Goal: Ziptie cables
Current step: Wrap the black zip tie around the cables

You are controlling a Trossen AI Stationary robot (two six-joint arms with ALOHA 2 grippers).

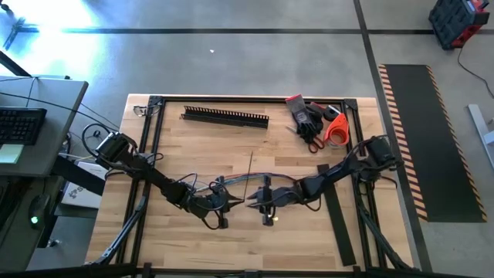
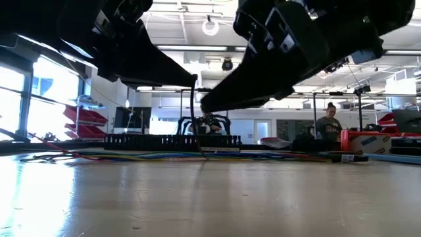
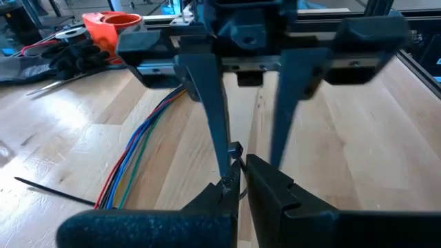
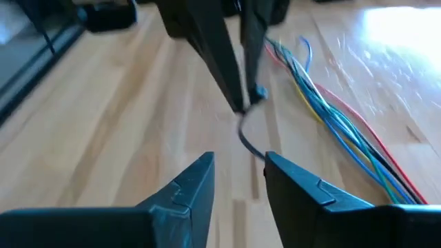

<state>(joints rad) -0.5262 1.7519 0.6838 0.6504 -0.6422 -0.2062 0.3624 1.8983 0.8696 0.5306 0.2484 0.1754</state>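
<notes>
Down at the middle of the tabletop (image 1: 231, 239), both arms meet nose to nose. The left pincer (image 3: 238, 180) is pressed together on a thin black zip tie (image 4: 248, 141), pinching it near its small head, and the strap curls loose toward the right pincer (image 4: 239, 172). That one stands slightly spread, fingers near the strap's held end but not visibly gripping it. The cables (image 3: 141, 148), a bundle of coloured wires in blue, red, green and yellow, lie flat on the wood just beside the two pincers, running left to right across the table.

To my eye the step in hand is getting that strap passed between the arms. Doing it well means the right pincer closing squarely on the tail while the left keeps the head steady, then working low so the strap can slip under the bundle without scattering the wires.

Further back on the pale wood lie a slotted black duct (image 1: 225, 117), black gloves (image 1: 305, 116) and an orange roll of tape (image 1: 336, 130). Beyond that is a bright workshop, red bins (image 2: 82, 117) by the windows, and a person (image 2: 327, 122) seated at a bench.
</notes>
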